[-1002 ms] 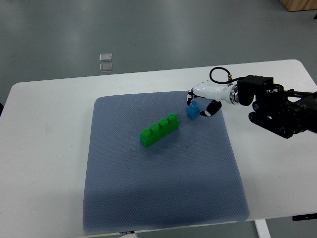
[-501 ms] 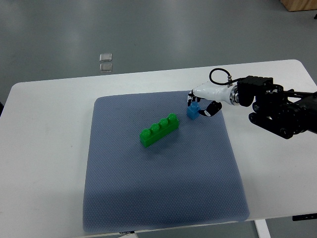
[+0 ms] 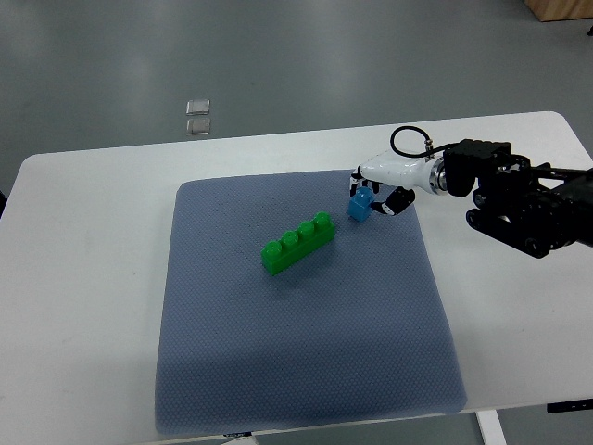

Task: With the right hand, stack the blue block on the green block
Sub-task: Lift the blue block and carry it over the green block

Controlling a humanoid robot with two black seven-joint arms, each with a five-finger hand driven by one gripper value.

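Observation:
A small blue block point(image 3: 359, 207) sits at the upper right of the grey-blue mat point(image 3: 296, 352), tilted a little. My right hand point(image 3: 372, 192), white with dark fingertips, reaches in from the right edge and its fingers close around the block from above and from the right. A long green block point(image 3: 297, 243) with several studs lies diagonally on the mat, down and to the left of the blue block, apart from it. The left arm does not show.
The mat lies on a white table point(image 3: 83, 278). The right arm's black forearm point(image 3: 519, 199) hovers over the table's right side. Two small clear squares point(image 3: 197, 116) lie on the floor beyond the far edge.
The right hand has closed more tightly on the blue block and barely moved; the block has shifted a few pixels up. The green block has not moved.

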